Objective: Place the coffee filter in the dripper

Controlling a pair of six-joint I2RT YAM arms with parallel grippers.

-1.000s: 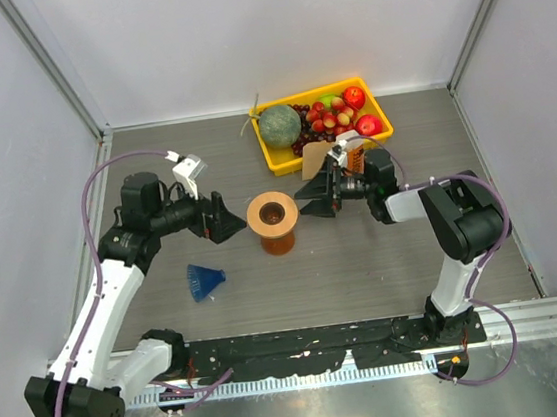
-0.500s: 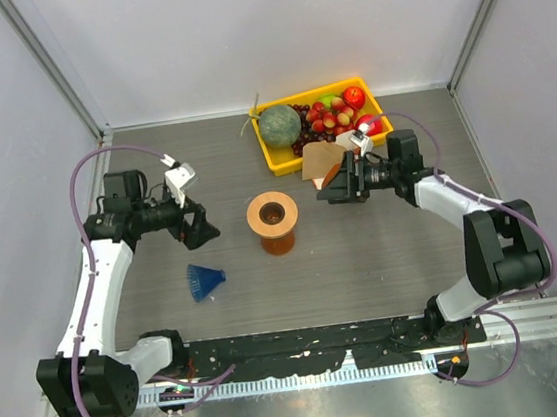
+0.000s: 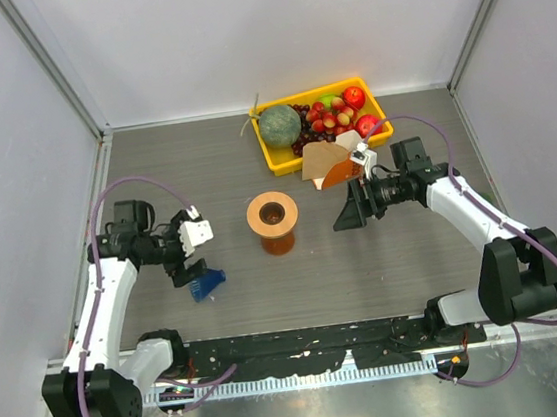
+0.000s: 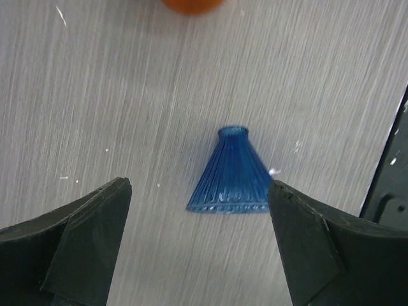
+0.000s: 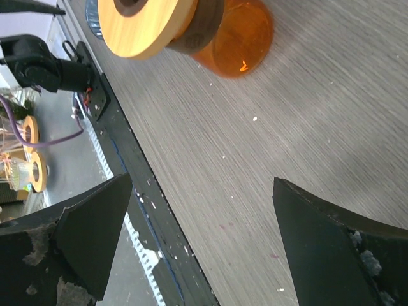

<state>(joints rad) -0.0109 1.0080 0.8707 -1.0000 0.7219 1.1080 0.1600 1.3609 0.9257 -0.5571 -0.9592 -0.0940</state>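
Blue dripper (image 4: pixel 229 172) on its side on the table (image 3: pixel 223 164), below the left claw (image 4: pixel 197 191), spread wide. Tan coffee filter (image 3: pixel 315 160) beside the yellow tray (image 3: pixel 269 157), untouched. Right claw (image 5: pixel 203 185) likewise released, near the orange stand (image 3: pixel 273 219).

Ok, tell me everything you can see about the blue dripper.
The dripper is a small dark blue cone of slightly see-through plastic. It is ribbed lengthwise, with a short narrow neck and a wide mouth edged by a band. It lies on its side on the grey wood-grain table, and only the table appears to touch it. The open left gripper hangs over it with a finger on either side, clear of it.
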